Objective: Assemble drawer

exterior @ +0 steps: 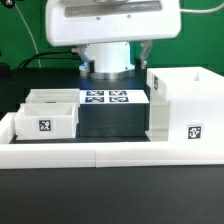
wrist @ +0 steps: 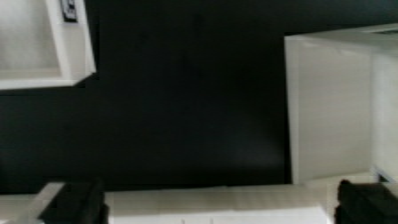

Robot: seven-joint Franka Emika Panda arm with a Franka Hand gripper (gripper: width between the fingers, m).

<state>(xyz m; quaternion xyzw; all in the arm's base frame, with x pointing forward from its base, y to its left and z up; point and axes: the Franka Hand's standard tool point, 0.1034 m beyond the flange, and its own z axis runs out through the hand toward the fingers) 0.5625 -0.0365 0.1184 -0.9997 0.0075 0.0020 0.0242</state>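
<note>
The drawer's parts lie apart on the black table. The tall white casing (exterior: 185,108) stands at the exterior view's right, a tag on its front. Two white trays sit at the left, the front tray (exterior: 44,120) with a tag and the second tray (exterior: 52,97) just behind it. In the wrist view a tray (wrist: 39,55) and the casing (wrist: 342,105) flank bare black table. My gripper (wrist: 222,203) is open and empty, its dark fingers (wrist: 64,203) wide apart over a white surface, touching no part. The arm (exterior: 108,45) hangs at the back centre.
The marker board (exterior: 107,97) lies at the back centre under the arm. A low white border rail (exterior: 110,152) runs along the front and the left side. Black table (exterior: 112,122) lies between the trays and the casing.
</note>
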